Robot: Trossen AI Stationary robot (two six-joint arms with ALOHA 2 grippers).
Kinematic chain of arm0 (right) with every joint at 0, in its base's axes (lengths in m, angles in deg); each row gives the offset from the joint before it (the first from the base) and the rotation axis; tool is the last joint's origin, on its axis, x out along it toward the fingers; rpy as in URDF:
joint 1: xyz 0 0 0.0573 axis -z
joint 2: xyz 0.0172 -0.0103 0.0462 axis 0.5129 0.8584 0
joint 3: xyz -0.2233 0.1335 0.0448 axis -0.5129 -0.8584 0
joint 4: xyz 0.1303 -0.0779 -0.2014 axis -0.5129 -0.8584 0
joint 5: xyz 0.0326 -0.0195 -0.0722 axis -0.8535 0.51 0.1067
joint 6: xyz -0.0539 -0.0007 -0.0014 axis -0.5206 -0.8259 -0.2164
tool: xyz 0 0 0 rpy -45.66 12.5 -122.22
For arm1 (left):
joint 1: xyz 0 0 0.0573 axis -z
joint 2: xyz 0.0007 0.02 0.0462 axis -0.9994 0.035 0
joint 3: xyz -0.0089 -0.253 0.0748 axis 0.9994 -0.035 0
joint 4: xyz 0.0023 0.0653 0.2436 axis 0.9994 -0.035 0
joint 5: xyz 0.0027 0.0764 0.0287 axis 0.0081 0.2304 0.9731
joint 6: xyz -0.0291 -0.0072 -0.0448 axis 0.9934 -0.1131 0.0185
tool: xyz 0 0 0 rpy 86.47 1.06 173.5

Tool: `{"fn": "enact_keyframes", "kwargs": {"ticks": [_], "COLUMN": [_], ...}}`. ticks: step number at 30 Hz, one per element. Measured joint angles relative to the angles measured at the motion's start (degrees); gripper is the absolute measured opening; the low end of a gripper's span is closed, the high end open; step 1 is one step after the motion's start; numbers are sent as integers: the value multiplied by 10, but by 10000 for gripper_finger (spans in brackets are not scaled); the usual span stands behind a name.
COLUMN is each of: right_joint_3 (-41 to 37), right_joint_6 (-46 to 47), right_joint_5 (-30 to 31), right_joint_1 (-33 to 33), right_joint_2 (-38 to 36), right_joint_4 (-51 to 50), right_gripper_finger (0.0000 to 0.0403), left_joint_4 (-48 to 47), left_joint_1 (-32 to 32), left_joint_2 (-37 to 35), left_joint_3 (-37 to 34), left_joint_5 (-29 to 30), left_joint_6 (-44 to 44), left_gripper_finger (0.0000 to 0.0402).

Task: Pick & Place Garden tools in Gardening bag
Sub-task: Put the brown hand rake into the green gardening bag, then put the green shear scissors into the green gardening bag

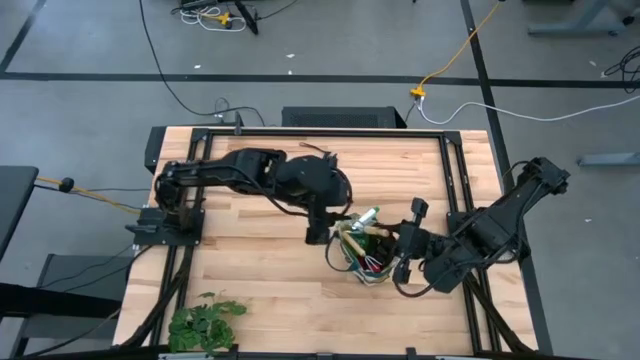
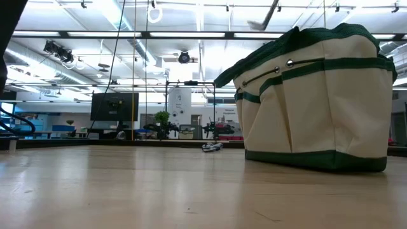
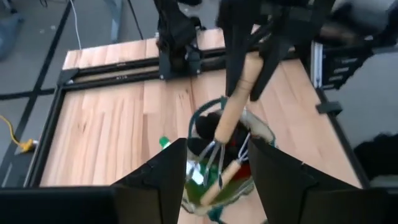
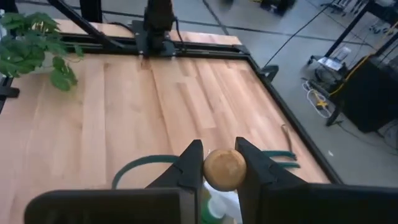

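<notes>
From above, both hands meet over the bag (image 1: pixel 362 252) mid-tabletop (image 1: pixel 250 270). The left hand (image 3: pixel 217 171) hangs open and empty above it. The right hand (image 4: pixel 219 168) pinches a rake (image 3: pixel 233 106) by its handle, prongs lowered into the bag.

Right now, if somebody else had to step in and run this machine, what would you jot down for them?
Right hand: shut on the round wooden handle of a metal hand rake, held over the open cream and dark green fabric gardening bag.
Left hand: open, hovering just above the bag, holding nothing.
Bag: on the wooden table, between the two arms. A second wooden-handled rake and the green spray bottle with white nozzle already sit inside.
Done: no tools are visible loose on the table.
Left to do: lower and release the held rake.
The leafy green plant bunch at the table's edge stays out.
</notes>
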Motion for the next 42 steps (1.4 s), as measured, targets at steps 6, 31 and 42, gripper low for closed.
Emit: {"fn": "enact_keyframes", "kwargs": {"ticks": [6, 31, 42], "right_joint_3": [-105, -338, -338], "right_joint_6": [4, -77, -57], "right_joint_5": [82, 159, 120], "right_joint_1": [-3, 1, 1], "right_joint_2": [1, 0, 0], "right_joint_4": [123, 512, 485], "right_gripper_finger": [54, 113, 158], "left_joint_4": [9, 30, 31], "left_joint_1": [5, 9, 9], "left_joint_2": [-21, -28, -27], "left_joint_3": [0, 0, 0], "left_joint_5": [-1, -1, -1], "left_joint_6": [4, 4, 3], "left_gripper_finger": [177, 177, 177]}}
